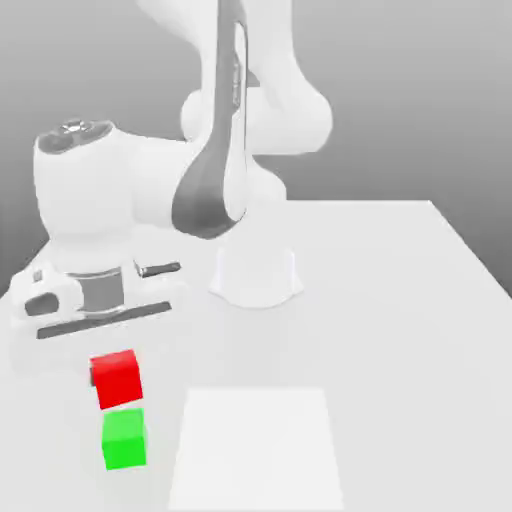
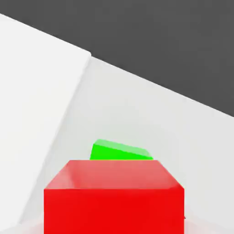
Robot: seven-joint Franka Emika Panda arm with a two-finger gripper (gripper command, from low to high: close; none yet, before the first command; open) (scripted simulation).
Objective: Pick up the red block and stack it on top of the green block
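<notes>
the gripper (image 1: 112, 345) is clamped on the red block (image 1: 116, 378), held just above the green block (image 1: 124, 439) on the bench (image 1: 400, 300). the cube looks light, stiff, matte; its flat opposite faces suit gripping.

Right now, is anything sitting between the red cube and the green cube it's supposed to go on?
Nothing visible. The red block sits just above the green block in the exterior view, with no object between them.
</notes>
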